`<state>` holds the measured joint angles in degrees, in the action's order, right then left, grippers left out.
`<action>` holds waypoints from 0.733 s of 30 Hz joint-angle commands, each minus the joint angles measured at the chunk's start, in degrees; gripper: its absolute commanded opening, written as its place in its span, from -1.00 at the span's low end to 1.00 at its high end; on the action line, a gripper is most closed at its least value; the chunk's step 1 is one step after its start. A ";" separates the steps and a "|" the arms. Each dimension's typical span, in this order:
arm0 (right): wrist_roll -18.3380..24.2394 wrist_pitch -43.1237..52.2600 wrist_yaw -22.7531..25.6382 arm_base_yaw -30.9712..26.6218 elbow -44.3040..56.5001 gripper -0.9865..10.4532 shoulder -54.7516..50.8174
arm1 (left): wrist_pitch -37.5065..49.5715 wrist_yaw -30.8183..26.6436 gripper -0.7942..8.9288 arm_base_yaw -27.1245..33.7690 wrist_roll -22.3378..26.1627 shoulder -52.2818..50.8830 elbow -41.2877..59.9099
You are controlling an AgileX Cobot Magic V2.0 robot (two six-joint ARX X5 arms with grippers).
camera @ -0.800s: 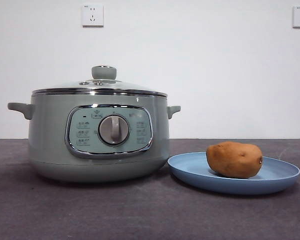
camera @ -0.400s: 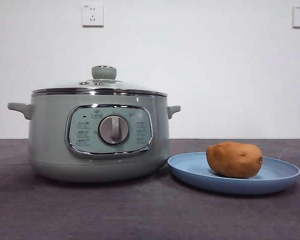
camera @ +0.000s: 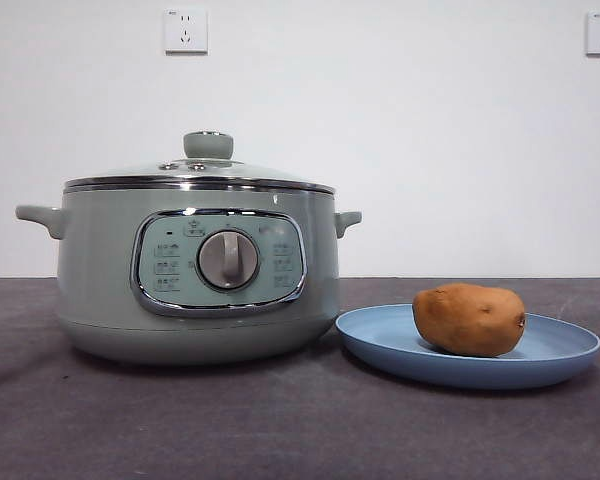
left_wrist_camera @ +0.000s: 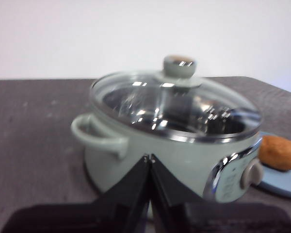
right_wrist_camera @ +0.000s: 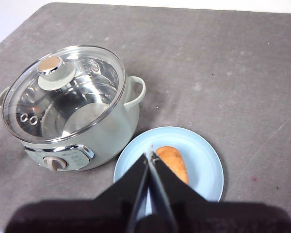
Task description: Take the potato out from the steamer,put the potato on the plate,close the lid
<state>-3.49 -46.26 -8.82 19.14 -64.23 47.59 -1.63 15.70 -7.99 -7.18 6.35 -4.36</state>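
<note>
The potato (camera: 469, 319) lies on the blue plate (camera: 380, 345) just beside the steamer (camera: 100, 270), whose glass lid (camera: 200, 175) sits squarely on its rim. All three steps of the task appear done. The left gripper (left_wrist_camera: 149, 158) hangs near the steamer's handle side and the right gripper (right_wrist_camera: 151, 154) high above the plate; both pairs of jaws are pressed together, grasping nothing. Judging from this, nothing calls for a next move beyond keeping the arms clear of the table (camera: 280, 420).

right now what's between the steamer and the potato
Only the near rim of the plate and a sliver of dark table; the front view shows steamer and potato apart.
</note>
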 commanded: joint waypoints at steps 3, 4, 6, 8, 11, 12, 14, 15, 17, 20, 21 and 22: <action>-0.55 0.31 0.15 0.02 0.31 -0.83 -0.02 | 0.11 -3.74 -0.84 0.26 -2.34 -2.08 3.08; -0.55 0.31 0.15 0.02 0.31 -0.83 -0.02 | -0.35 -4.09 -0.84 0.26 -2.32 -2.32 3.21; -0.55 0.31 0.15 0.02 0.31 -0.83 -0.02 | -1.27 -5.81 -0.84 0.26 -2.32 -2.47 3.23; -0.55 0.31 0.15 0.02 0.31 -0.83 -0.02 | -2.95 -8.04 -0.84 0.26 -2.34 -2.64 3.23; -0.55 0.31 0.15 0.02 0.31 -0.83 -0.02 | -6.91 -10.86 -0.84 0.28 -2.84 -3.41 3.23; -0.55 0.31 0.15 0.02 0.31 -0.83 -0.02 | -8.24 -11.74 -0.84 0.28 -3.28 -3.78 3.23; -0.55 0.31 0.15 0.02 0.31 -0.83 -0.02 | -11.08 -13.44 -0.84 0.28 -3.63 -4.66 3.23; -0.55 0.31 0.15 0.02 0.31 -0.83 -0.02 | -11.65 -14.12 -0.84 0.26 -3.63 -4.94 3.23; -0.55 0.31 0.15 0.02 0.31 -0.83 -0.02 | -11.61 -14.23 -0.84 0.35 -3.41 -5.53 3.23; -0.55 0.31 0.15 0.02 0.31 -0.83 -0.02 | -11.30 -13.66 -0.84 0.37 -3.39 -6.21 3.23; -0.55 0.33 0.15 0.02 0.31 -0.83 -0.02 | -11.30 -13.70 -0.84 0.37 -3.37 -6.19 3.23; -0.55 0.31 0.15 0.04 0.31 -0.83 -0.02 | -11.32 -13.75 -0.84 0.37 -3.37 -6.12 3.23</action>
<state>-3.49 -46.26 -8.82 19.14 -64.23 47.59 -12.38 2.07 -7.86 -10.20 0.36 -1.61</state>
